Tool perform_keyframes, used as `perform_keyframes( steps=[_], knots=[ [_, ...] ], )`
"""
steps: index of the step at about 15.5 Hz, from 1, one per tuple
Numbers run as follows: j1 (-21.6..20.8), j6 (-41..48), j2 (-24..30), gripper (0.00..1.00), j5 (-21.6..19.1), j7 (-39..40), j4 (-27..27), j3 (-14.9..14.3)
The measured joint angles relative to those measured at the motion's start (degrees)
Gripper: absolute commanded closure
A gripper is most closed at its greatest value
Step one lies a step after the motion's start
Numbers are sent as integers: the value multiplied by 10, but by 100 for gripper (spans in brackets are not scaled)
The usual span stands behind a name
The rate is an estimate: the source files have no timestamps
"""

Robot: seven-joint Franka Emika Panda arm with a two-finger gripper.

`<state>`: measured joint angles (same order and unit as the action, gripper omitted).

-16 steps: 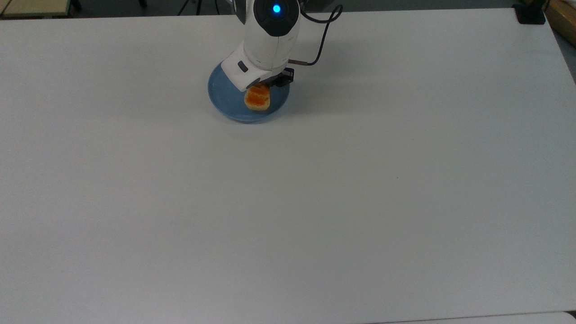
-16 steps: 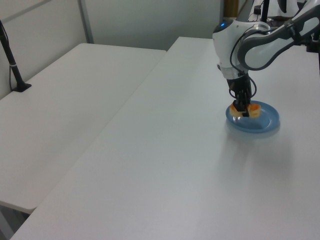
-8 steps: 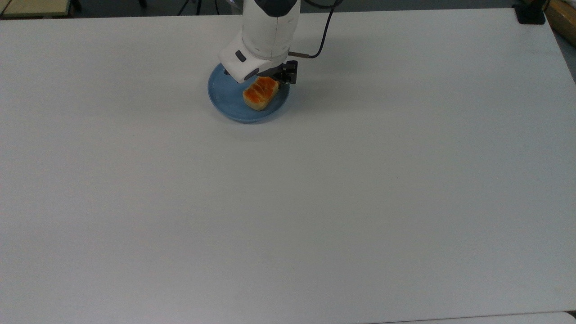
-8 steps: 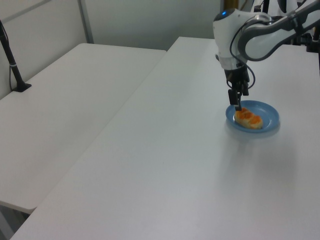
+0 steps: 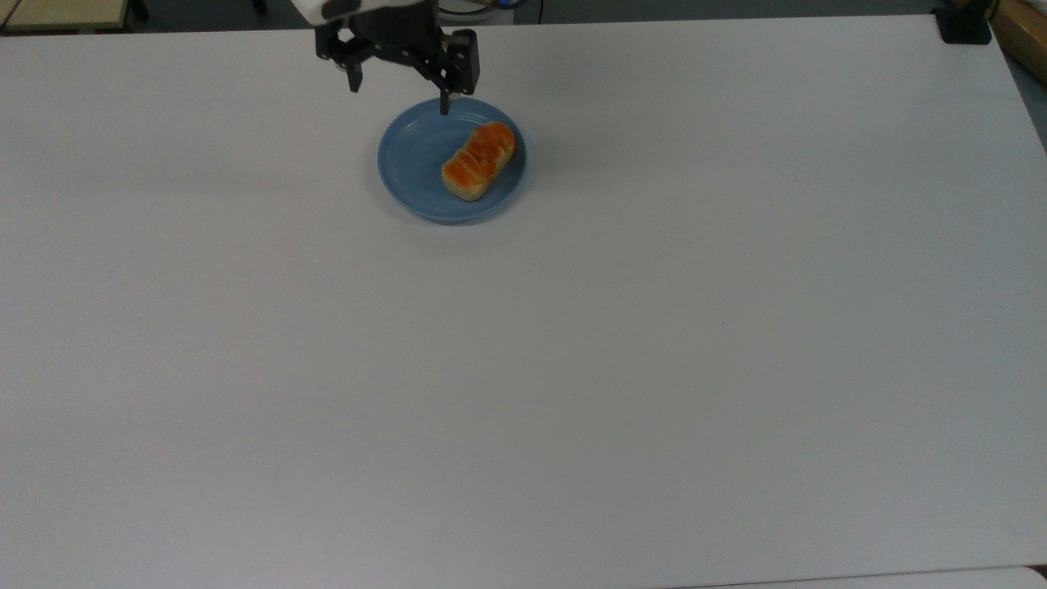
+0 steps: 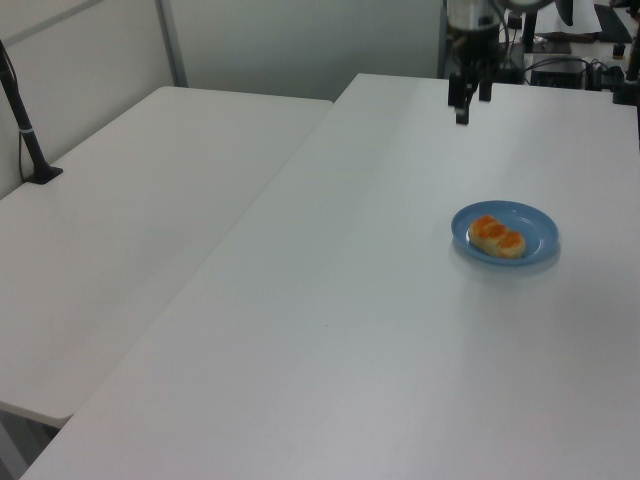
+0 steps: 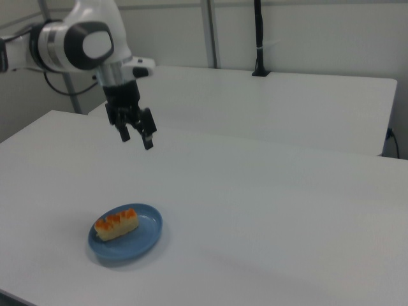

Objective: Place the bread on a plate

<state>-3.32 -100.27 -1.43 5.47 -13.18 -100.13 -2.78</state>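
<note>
White desk [image 5: 572,368] | bread [image 5: 478,161] lies on blue plate [image 5: 413,155] | end effector [image 7: 136,133] raised well clear above, fingers spread apart, holding nothing

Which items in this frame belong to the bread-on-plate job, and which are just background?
Job:
bread, lying on the plate
blue plate
end effector, open, raised clear of the plate

Background:
white table
neighbouring table
black post

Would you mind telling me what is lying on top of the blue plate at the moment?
The bread lies alone on the plate, off-centre toward the top view's right. The patch of plate beneath it is covered. The open tool hangs clear, empty.
</note>
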Motion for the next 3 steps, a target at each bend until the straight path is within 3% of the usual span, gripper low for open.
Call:
perform_keyframes(
  steps=[3],
  knots=[
    [10,7,4,0,0,0,23,1]
  ],
)
